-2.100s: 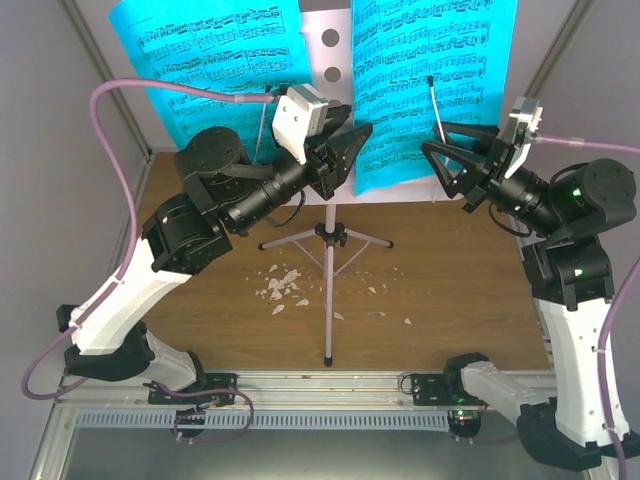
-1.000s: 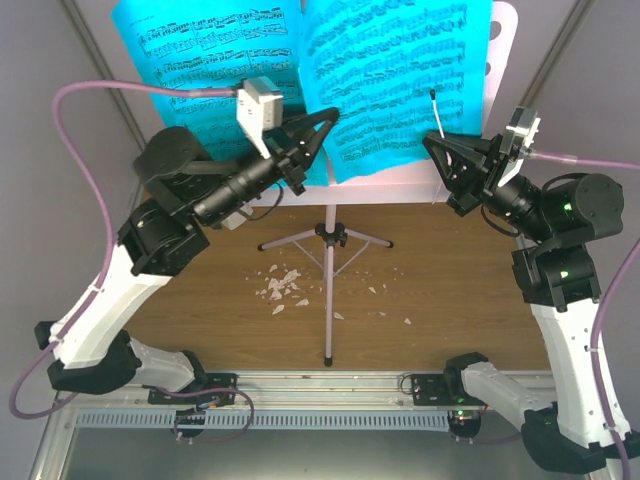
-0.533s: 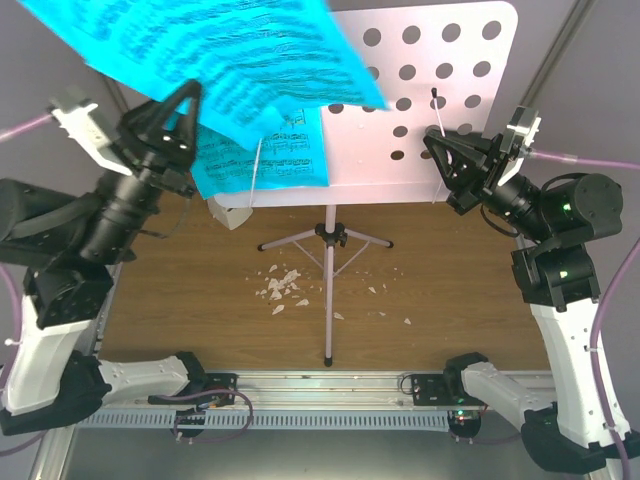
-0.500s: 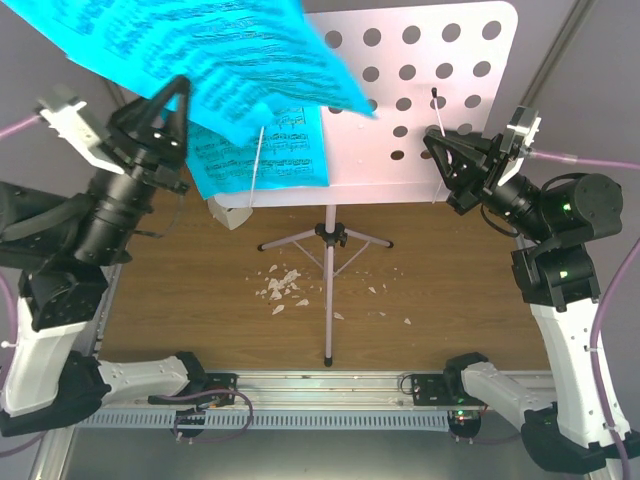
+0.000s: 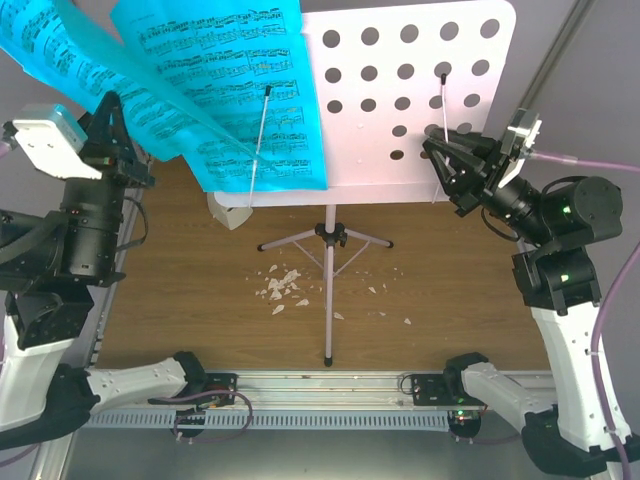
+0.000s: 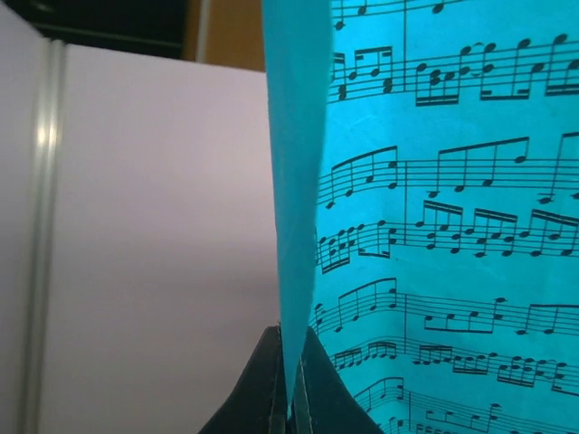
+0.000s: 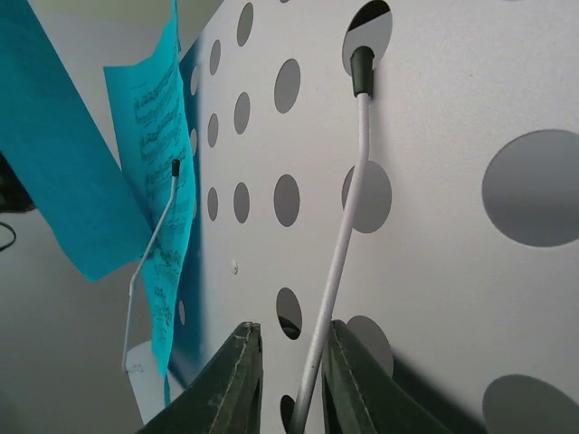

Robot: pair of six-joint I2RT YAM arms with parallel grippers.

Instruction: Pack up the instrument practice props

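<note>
The pale music stand (image 5: 400, 90) rises at the back on its tripod (image 5: 325, 240). One cyan sheet-music page (image 5: 240, 90) stays on the left half of its perforated desk, under a wire page holder (image 5: 262, 130). My left gripper (image 5: 108, 100) is far out to the left, shut on a second cyan page (image 5: 60, 50) (image 6: 298, 181), which is pinched edge-on between its fingertips (image 6: 291, 336). My right gripper (image 5: 443, 165) (image 7: 291, 330) stands open around the right wire holder (image 7: 348, 208), which leans on the right finger. A small white metronome (image 5: 228, 212) peeks out below the page on the stand.
White crumbs (image 5: 285, 285) lie scattered on the wooden table by the tripod legs. Grey walls close in on the left and right. The right half of the desk (image 7: 452, 136) is bare, with its holes showing.
My left arm pulled the right-hand page off the desk and swung it out to the far left. The right jaws have parted a little around the wire holder.
</note>
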